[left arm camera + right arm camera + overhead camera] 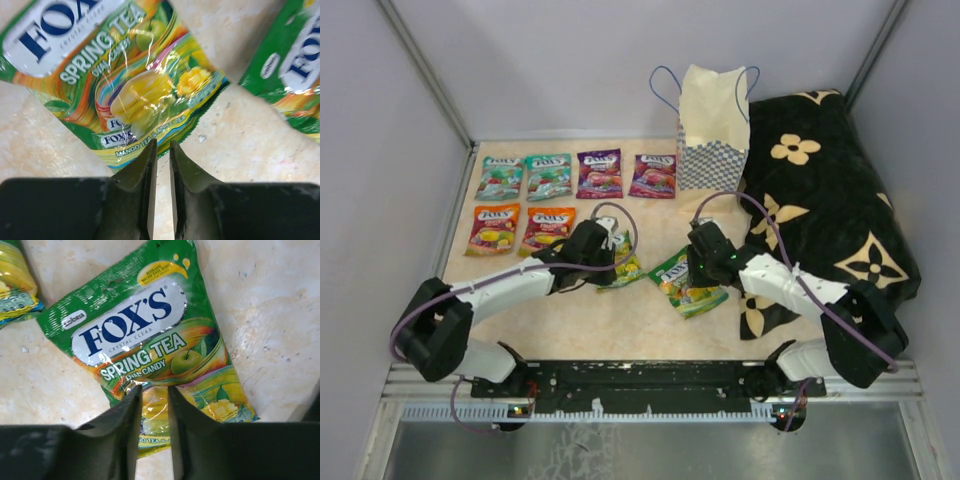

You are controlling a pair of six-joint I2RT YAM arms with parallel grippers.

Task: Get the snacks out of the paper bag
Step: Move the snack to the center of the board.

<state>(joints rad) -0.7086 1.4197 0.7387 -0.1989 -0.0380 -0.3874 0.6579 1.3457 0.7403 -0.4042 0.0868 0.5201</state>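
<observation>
Green snack [125, 90] has the left gripper [161, 147] opening above its edge, right gripper [152, 390] is opening above the second green snack [135, 325] mid-body, both lying on bare table [620, 330] clear of the bag [713, 140], cloth [820, 200] crowding the right.

The snack packets [145, 340] are glossy plastic film, crinkled and throwing bright glints. The paper bag [713, 130] is matt cream paper. The cloth [830, 200] is soft, matt black fabric. The tabletop [620, 320] is smooth, pale and mottled. The left gripper [160, 150] and right gripper [152, 390] are matt black plastic, faintly scuffed.
</observation>
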